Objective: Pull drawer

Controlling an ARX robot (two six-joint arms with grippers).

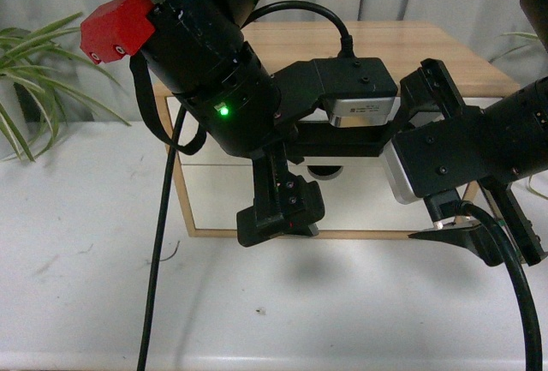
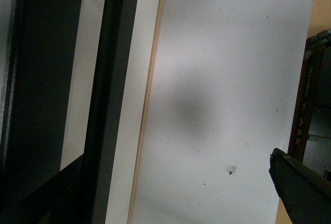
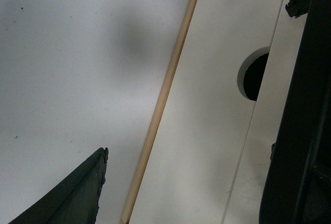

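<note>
The drawer [image 1: 218,200] is the lower white front of a light wood cabinet [image 1: 445,54], with a half-round notch [image 1: 325,170] in its top edge. Both arms hide most of it, and I see no handle for sure. My left gripper [image 1: 278,217] hangs open, pointing down just in front of the drawer's lower edge. In the left wrist view the left gripper [image 2: 266,74] holds nothing over the table, and a long dark bar [image 2: 114,89] lies along the white front. My right gripper [image 1: 479,241] is open. In its wrist view the right gripper [image 3: 191,131] frames the drawer [image 3: 207,131] and the notch [image 3: 254,75].
The cabinet stands on a white table [image 1: 86,251]. A plain white front [image 1: 175,118] sits above the drawer. A potted plant [image 1: 34,62] is at the far left. A black cable [image 1: 158,242] hangs from the left arm down across the table.
</note>
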